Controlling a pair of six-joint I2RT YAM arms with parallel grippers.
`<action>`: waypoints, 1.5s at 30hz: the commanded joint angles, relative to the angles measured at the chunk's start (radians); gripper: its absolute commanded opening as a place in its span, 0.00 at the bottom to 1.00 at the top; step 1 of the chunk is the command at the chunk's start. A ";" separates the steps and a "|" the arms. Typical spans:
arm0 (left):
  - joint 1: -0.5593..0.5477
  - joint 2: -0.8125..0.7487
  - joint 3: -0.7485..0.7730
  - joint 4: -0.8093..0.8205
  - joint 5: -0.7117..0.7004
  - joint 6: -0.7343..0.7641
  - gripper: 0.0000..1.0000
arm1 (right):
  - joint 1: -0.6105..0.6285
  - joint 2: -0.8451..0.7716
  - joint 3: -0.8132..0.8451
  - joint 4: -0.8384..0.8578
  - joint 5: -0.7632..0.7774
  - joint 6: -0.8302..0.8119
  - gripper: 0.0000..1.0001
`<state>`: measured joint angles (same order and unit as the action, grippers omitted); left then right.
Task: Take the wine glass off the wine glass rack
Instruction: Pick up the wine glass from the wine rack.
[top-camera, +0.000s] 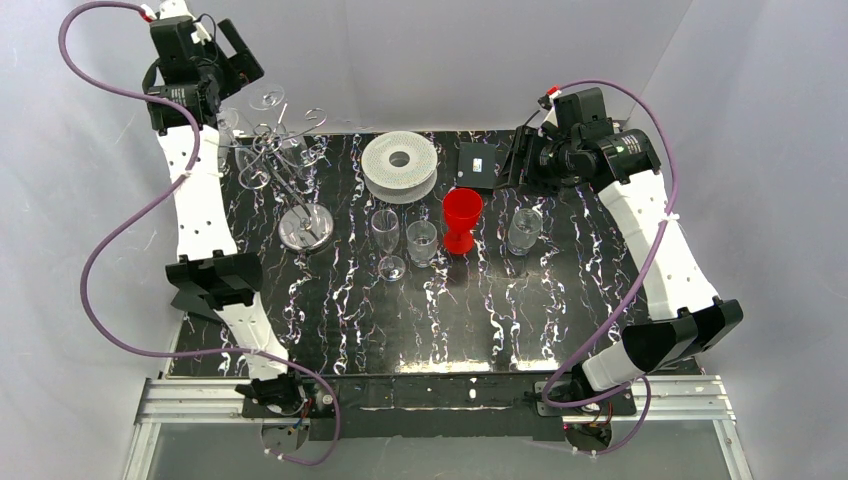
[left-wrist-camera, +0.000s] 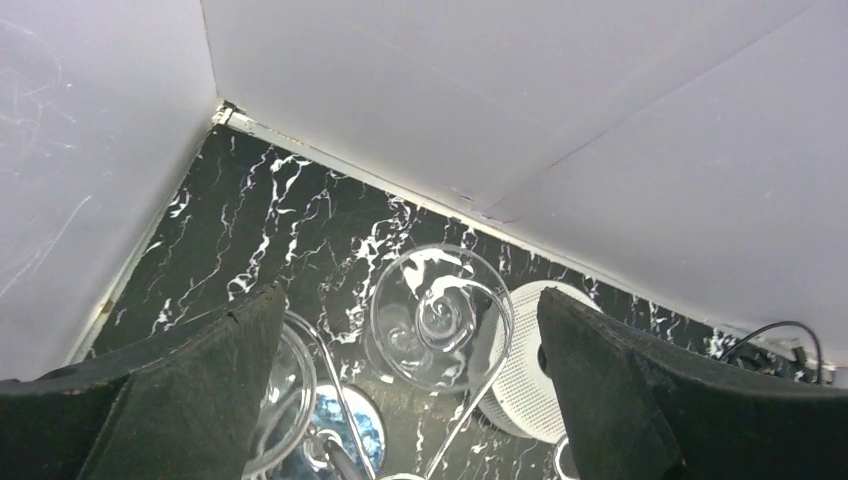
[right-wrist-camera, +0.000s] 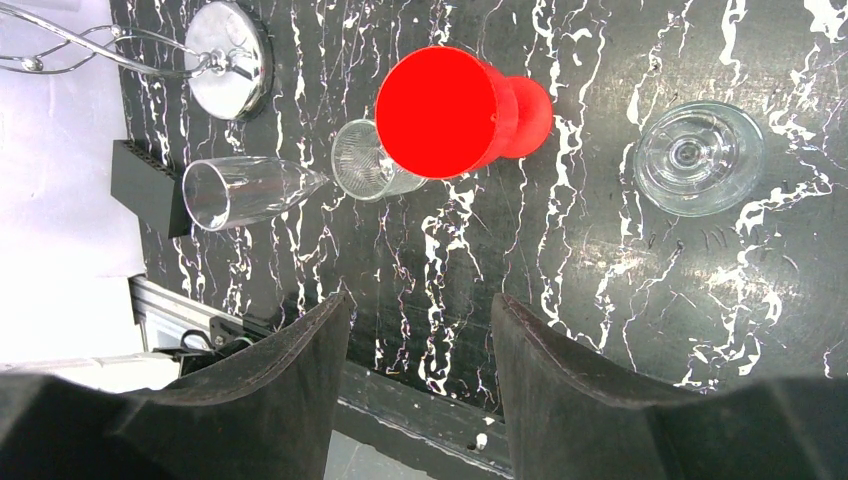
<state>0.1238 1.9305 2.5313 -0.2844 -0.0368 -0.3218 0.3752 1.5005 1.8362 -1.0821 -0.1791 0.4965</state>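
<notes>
The wine glass rack (top-camera: 290, 165) is a silver wire tree on a round chrome base (top-camera: 305, 228) at the back left. Clear wine glasses hang upside down from its arms. My left gripper (top-camera: 243, 72) is open, high above the rack's back-left side. In the left wrist view, one hanging wine glass (left-wrist-camera: 440, 315) shows foot-up in a wire loop below the gap of the left gripper (left-wrist-camera: 410, 295), touching neither finger. A second hanging glass (left-wrist-camera: 285, 395) is partly hidden by the left finger. My right gripper (top-camera: 512, 165) is open and empty at the back right, as the right wrist view (right-wrist-camera: 420, 297) also shows.
A white ribbed spool (top-camera: 400, 165) and a black box (top-camera: 477, 165) lie at the back. A flute (top-camera: 387, 240), a small tumbler (top-camera: 421, 240), a red goblet (top-camera: 462, 220) and another clear glass (top-camera: 524, 230) stand mid-table. White walls close in the back and sides.
</notes>
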 joint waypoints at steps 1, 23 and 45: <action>0.025 0.015 0.021 0.065 0.111 -0.077 0.98 | 0.003 -0.012 0.011 0.029 -0.004 -0.018 0.62; 0.033 0.095 0.018 0.079 0.181 -0.057 0.98 | -0.007 -0.006 0.017 0.029 -0.005 -0.024 0.62; -0.011 0.093 -0.032 0.019 0.224 0.064 0.98 | -0.015 0.016 0.032 0.029 -0.012 -0.026 0.62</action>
<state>0.1257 2.0369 2.5008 -0.2462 0.1669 -0.3088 0.3664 1.5177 1.8362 -1.0809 -0.1833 0.4900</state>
